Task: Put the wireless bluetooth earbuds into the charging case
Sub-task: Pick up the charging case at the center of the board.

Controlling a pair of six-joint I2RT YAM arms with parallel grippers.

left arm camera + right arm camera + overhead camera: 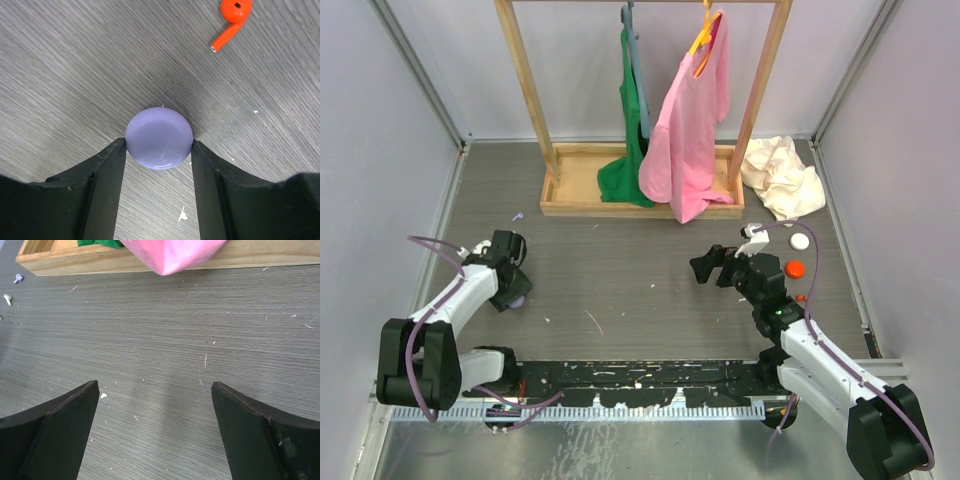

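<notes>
Tabletop (640, 270): grey and wood-grained, walled in by pale panels; a wooden clothes rack (525, 90) hung with a green shirt (632, 110) and a pink shirt (690, 130) is set at the far edge, with a white cloth (780, 175) beside it.
Purple case (159, 137): round and domed, its lid apparently closed; it is set on the tabletop at the left, between the fingers of the left arm.
Left gripper (159, 144): roughly half closed, with both fingers laid against the sides of the purple case; a grip is judged to be made.
Right gripper (155, 385): spread wide with nothing held, hung over bare tabletop well apart from the case.
Orange earbud (230, 22): laid just beyond the case, ahead and right of the left gripper, its stem pointed back toward it.
Purple earbud (517, 215): seen farther out toward the rack, nearer the left arm.
Key relation: the case is held by the left arm, so any earbud is likely to be fetched by the right arm, which is the farther one.
</notes>
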